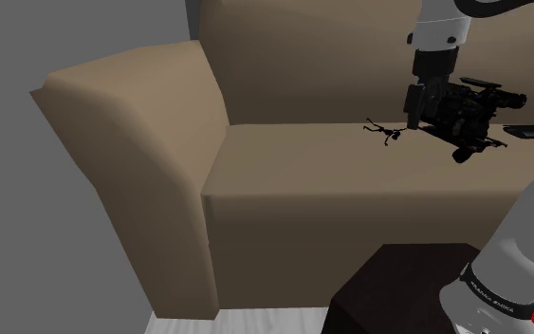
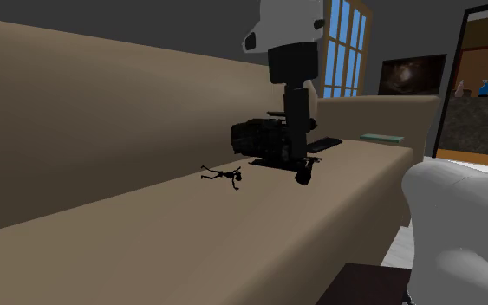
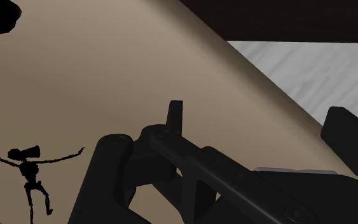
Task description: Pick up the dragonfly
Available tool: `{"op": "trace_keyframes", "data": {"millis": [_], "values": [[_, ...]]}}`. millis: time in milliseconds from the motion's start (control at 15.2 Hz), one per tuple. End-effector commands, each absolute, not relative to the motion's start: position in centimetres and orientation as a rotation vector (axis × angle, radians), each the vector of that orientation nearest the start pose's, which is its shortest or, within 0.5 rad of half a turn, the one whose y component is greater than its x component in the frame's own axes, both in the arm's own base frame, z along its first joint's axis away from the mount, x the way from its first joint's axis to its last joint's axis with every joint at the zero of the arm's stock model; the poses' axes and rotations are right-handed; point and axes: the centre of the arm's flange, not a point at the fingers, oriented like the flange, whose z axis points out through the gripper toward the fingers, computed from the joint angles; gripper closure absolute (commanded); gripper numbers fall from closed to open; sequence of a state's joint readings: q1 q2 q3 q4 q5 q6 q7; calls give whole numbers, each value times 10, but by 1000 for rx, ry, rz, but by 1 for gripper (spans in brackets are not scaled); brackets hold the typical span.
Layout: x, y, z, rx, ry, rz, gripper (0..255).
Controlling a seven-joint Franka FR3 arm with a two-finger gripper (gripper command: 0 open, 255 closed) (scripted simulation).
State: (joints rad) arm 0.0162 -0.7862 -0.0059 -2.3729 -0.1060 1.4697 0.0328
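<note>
In the shoulder view, a tan sofa (image 1: 284, 166) runs across the picture, with its broad armrest (image 1: 132, 123) at that view's left and a grey wall behind it. Further right, toward the back of the seat, lies the dragonfly (image 1: 385, 131), a small black figure with thin wings spread flat on the cushion. Just beside it on the right sits a black video camera (image 1: 478, 102), also on the seat. The black gripper (image 1: 418, 119) comes straight down from the white arm at the camera's near left end (so close that black runs into black). I cannot tell whether the gripper is open or closed, or whether it touches the camera. It is not on the dragonfly. A flat dark thing (image 1: 532, 131) lies at the far right of the seat, and the dark stand (image 1: 397, 285) shows at the lower right.

In the second exterior view, the dragonfly (image 2: 223, 177) is again left of the camera (image 2: 263, 139) and a little apart from it. The gripper (image 2: 300, 165) stands upright at the camera's right side. Beyond them are a blue-paned window (image 2: 346, 48) and a dark picture (image 2: 411, 74).

In the wrist view, the dragonfly (image 3: 30, 168) lies on the tan cushion off to one side of the gripper's dark body (image 3: 190, 172).
</note>
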Motion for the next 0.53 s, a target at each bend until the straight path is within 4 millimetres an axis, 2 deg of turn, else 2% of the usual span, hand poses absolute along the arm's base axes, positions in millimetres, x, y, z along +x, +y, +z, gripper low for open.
{"op": "trace_keyframes", "data": {"millis": [0, 462], "values": [[295, -10, 575, -3240, 41, 186, 0], [339, -77, 539, -3266, 50, 158, 0]]}}
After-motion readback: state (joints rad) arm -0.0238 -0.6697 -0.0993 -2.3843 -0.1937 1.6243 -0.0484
